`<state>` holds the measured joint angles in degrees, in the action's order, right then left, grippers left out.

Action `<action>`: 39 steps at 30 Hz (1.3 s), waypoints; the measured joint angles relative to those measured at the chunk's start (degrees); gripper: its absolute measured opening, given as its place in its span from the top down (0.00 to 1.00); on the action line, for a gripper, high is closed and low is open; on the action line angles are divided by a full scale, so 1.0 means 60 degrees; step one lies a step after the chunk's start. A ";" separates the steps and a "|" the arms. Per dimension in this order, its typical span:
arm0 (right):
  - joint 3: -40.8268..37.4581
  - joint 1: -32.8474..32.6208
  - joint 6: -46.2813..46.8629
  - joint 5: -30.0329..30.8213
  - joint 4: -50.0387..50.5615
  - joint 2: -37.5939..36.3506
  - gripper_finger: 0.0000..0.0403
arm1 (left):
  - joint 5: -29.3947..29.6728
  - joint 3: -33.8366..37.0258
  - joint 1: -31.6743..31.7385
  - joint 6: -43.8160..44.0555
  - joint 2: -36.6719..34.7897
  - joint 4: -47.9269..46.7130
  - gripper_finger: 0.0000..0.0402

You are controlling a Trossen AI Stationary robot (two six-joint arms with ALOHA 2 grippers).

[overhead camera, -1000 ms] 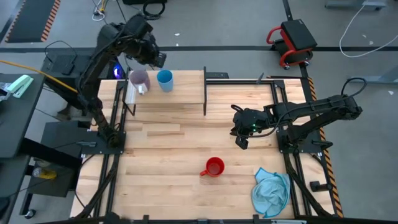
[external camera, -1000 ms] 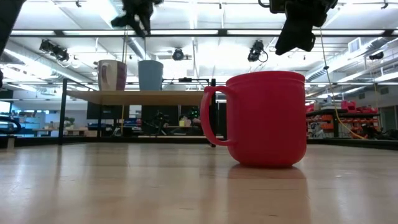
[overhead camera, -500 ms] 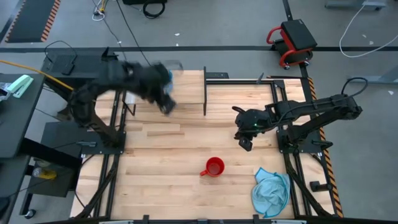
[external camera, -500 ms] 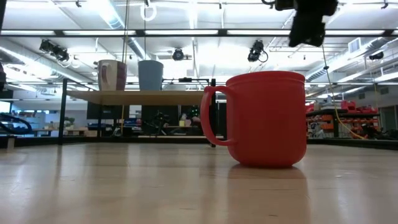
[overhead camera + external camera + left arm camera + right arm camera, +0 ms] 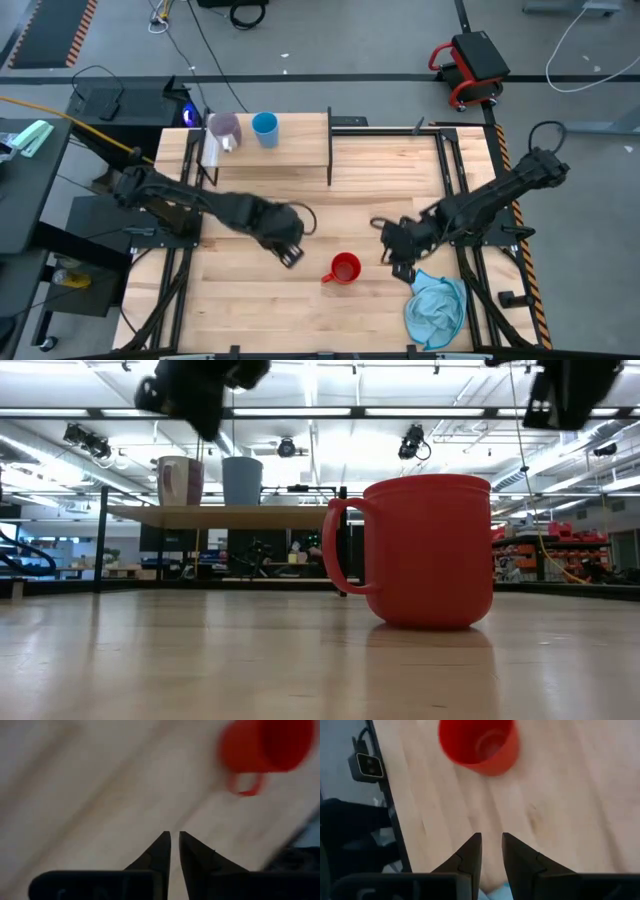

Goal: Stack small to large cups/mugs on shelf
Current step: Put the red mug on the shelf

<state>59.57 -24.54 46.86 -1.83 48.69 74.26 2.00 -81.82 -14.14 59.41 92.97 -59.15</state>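
Note:
The red cup stands upright on its base on the tabletop, its handle pointing left. On the shelf the pale purple cup and the light blue cup stand side by side near the left end. My left gripper hovers left of the red cup with its fingers shut; the red cup lies ahead of it. My right gripper hovers right of the red cup, its fingers open by a narrow gap, with the cup in front.
A crumpled light blue cloth lies on the table near the right near corner, just beside my right gripper. Bare wood stretches between the shelf and the red cup. Black frame rails run along both table sides.
My left gripper has left the cups on the shelf and swung fast toward the near edge and the right, ending well above the table, left of the red cup. My right gripper has moved toward the near edge, to the red cup's right. All three cups have stayed put.

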 joint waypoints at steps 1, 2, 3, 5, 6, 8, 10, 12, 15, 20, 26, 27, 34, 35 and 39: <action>-0.0210 -0.0190 0.0136 0.0110 -0.0417 0.0061 0.79 | -0.0022 0.0347 -0.0121 0.0149 0.0000 0.0834 0.90; -0.0458 -0.0390 0.0303 0.0272 -0.0944 0.0078 0.79 | -0.0012 0.0654 -0.0232 0.0340 0.0000 0.1574 0.91; -0.0773 -0.0544 0.0521 0.0458 -0.1647 0.0067 0.79 | 0.0091 0.0919 -0.0330 0.0516 0.0000 0.2183 0.92; -0.1514 -0.0710 0.0991 0.0623 -0.3173 0.0039 0.80 | 0.0426 0.1377 -0.0501 0.0831 0.0000 0.3068 0.93; -0.1923 -0.0737 0.1208 0.0631 -0.3907 0.0040 0.81 | 0.0597 0.1597 -0.0580 0.1037 -0.0004 0.3401 0.94; -0.2656 -0.0777 0.1676 0.0899 -0.4999 0.0112 0.83 | 0.0854 0.2039 -0.0691 0.1400 0.0034 0.3896 0.94; -0.3263 -0.0771 0.1996 0.1246 -0.5515 0.0214 0.87 | 0.0924 0.2436 -0.0757 0.1722 0.0159 0.4363 0.95; -0.3668 -0.0775 0.2181 0.1577 -0.6026 0.0270 0.91 | 0.1038 0.2792 -0.0802 0.1770 0.0285 0.5049 0.95; -0.3901 -0.0773 0.2174 0.1649 -0.6965 0.0470 0.97 | 0.1057 0.3248 -0.0803 0.1787 0.0463 0.6599 0.94; -0.3708 -0.0772 0.1935 0.1226 -0.7984 0.1317 0.98 | 0.0987 0.3387 -0.0783 0.1694 0.0811 0.7579 0.93; -0.3378 -0.0592 0.1979 0.1261 -0.7987 0.2136 0.96 | 0.0839 0.3376 -0.0782 0.1681 0.1325 0.8441 0.94; -0.3332 -0.0550 0.1935 0.1230 -0.8012 0.2235 0.97 | 0.0782 0.3376 -0.0782 0.1677 0.1427 0.8606 0.94; -0.3271 -0.0239 0.1990 0.1379 -0.8221 0.2368 0.99 | 0.0783 0.3369 -0.0851 0.1746 0.1779 0.9403 0.92; -0.3271 -0.0201 0.1990 0.1406 -0.8217 0.2371 0.98 | 0.0773 0.3370 -0.0854 0.1746 0.1797 0.9396 0.92; -0.3271 0.0142 0.1919 0.1444 -0.8263 0.2371 0.98 | 0.0744 0.3369 -0.0894 0.1743 0.1846 0.9816 0.94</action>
<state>39.94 -23.69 58.38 6.83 -0.89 88.49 6.46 -61.60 -19.50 69.87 104.05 -0.25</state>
